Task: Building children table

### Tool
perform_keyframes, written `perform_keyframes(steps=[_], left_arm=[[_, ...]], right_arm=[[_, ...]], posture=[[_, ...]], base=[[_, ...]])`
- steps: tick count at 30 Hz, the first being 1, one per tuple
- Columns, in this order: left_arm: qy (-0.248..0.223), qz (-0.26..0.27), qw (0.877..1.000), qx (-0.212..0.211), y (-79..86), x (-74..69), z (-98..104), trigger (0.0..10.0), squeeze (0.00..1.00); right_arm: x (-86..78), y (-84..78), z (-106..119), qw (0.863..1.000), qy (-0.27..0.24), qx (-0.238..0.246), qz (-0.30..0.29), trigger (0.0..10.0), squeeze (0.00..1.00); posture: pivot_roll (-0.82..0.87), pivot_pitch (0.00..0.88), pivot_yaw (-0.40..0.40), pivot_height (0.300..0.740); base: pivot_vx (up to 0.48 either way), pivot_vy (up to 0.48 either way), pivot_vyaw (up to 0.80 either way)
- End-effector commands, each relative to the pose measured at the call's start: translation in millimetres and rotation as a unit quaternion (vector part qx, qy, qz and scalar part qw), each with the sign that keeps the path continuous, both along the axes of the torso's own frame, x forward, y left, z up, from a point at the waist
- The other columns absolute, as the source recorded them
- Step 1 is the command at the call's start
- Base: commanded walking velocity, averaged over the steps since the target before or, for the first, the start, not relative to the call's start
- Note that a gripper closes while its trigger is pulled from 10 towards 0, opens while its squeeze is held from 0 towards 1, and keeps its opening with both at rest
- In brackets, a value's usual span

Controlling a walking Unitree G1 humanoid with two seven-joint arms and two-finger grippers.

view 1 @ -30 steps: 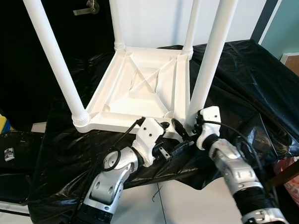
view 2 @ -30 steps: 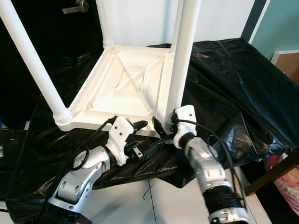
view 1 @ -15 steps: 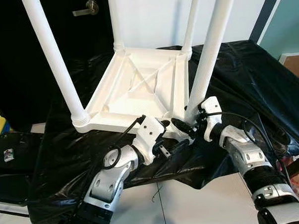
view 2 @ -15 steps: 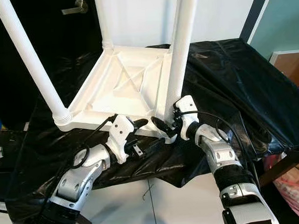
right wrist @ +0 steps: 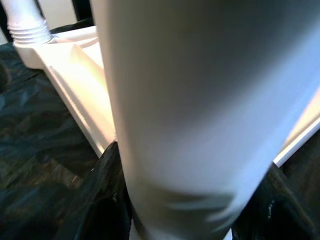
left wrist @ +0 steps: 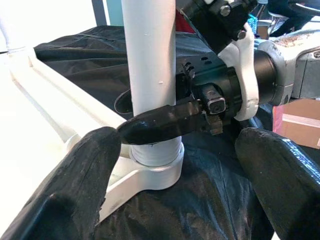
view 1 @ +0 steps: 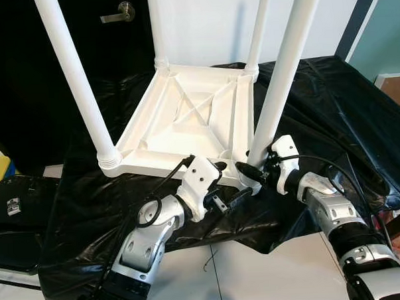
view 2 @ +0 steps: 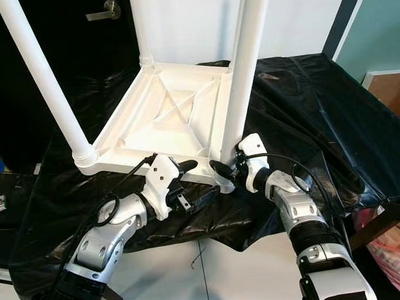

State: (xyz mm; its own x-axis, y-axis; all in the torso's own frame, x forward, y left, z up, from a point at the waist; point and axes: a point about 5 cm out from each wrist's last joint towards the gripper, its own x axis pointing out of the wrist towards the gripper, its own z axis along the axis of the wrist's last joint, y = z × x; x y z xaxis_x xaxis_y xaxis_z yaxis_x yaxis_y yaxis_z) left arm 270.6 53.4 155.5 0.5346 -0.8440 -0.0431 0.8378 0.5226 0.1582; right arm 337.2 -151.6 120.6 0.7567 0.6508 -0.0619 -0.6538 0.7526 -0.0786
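Four legs up on upturned table top [view 1: 185, 124] — my right gripper [view 2: 222, 174] clamped round near-right leg [view 1: 280, 80]; left gripper [view 1: 223, 189] spread apart beside. Risk — cross-threading if leg tilts.

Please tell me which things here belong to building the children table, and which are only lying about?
Belong to the job:
- upturned white table top
- near right leg, with the right gripper closed around its base
- left gripper, open beside that corner

Lying about:
- black plastic sheet
- door handle
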Motion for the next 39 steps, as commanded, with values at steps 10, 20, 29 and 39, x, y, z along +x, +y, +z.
perform_keyframes(steps=[10, 20, 29, 39], left_arm=[[0.006, 0.021, 1.000, 0.005, 1.9, -1.5, -2.7, 10.0, 0.00], [0.010, 0.017, 1.000, 0.002, 0.0, -3.3, -3.5, 10.0, 0.00], [0.009, 0.019, 1.000, 0.006, 2.2, -2.2, -3.7, 10.0, 0.00], [0.008, 0.020, 1.000, 0.007, 2.9, -2.4, -3.3, 10.0, 0.00]], right_arm=[[-2.2, 9.3, -28.3, 0.971, 0.050, 0.023, -0.233, 10.0, 0.00], [-13.9, 39.5, -28.4, 0.931, 0.055, 0.080, -0.353, 10.0, 0.00], [-17.1, 46.0, -25.8, 0.932, 0.050, 0.069, -0.352, 10.0, 0.00], [-15.9, 46.4, -17.7, 0.935, 0.026, 0.070, -0.347, 10.0, 1.00]], posture=[[0.01, 0.023, -0.038, 0.740], [0.00, 0.021, -0.040, 0.740], [0.01, 0.014, -0.047, 0.740], [0.02, 0.000, -0.052, 0.740]], base=[[0.000, 0.000, 0.00], [0.000, 0.000, 0.00], [0.000, 0.000, 0.00], [0.000, 0.000, 0.00]])
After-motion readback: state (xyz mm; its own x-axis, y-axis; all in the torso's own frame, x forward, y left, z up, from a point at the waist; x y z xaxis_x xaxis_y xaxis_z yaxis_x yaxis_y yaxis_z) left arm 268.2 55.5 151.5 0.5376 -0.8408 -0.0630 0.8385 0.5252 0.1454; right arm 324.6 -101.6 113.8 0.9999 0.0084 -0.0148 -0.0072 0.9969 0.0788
